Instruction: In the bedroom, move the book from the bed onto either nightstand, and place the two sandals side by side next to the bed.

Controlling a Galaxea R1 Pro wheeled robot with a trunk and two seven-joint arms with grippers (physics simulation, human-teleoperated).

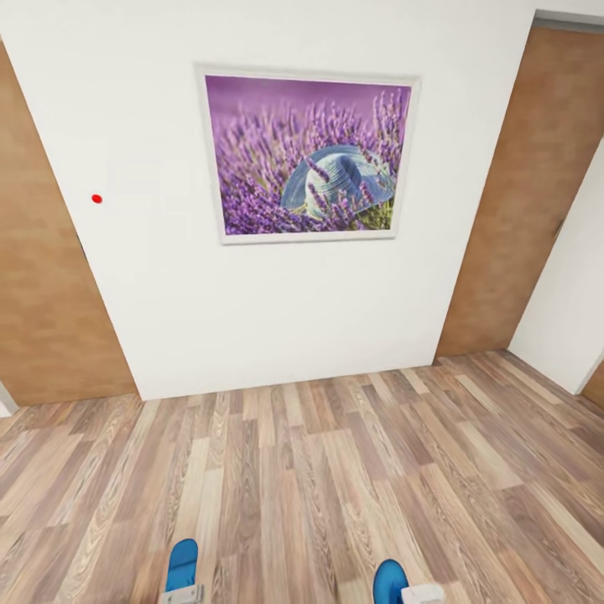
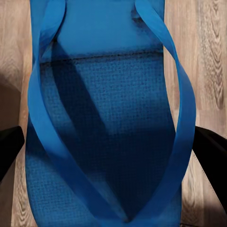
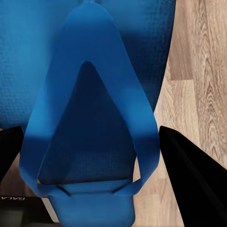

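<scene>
Head view: white wall (image 1: 277,319) straight ahead at 12 o'clock w/ a framed lavender-field picture (image 1: 309,156), blue sun hat in it. Small red dot (image 1: 96,199) on the wall at 10 o'clock. Brown wood door (image 1: 46,294) at 9, another brown door (image 1: 524,201) at 2, white wall return (image 1: 570,310) at 3. Floor (image 1: 319,486) is light brown wood plank, streaky grain, boards running away from the robot.

Left sandal (image 1: 182,564) at 7 o'clock, low edge of the frame; right sandal (image 1: 389,580) at 5. Both bright blue, well apart.

Left gripper (image 2: 113,156): dark fingers either side of the sandal's sole & strap, clamped on it. Right gripper (image 3: 92,161): same, fingers flank the thong strap, gripping; plank floor beyond.
</scene>
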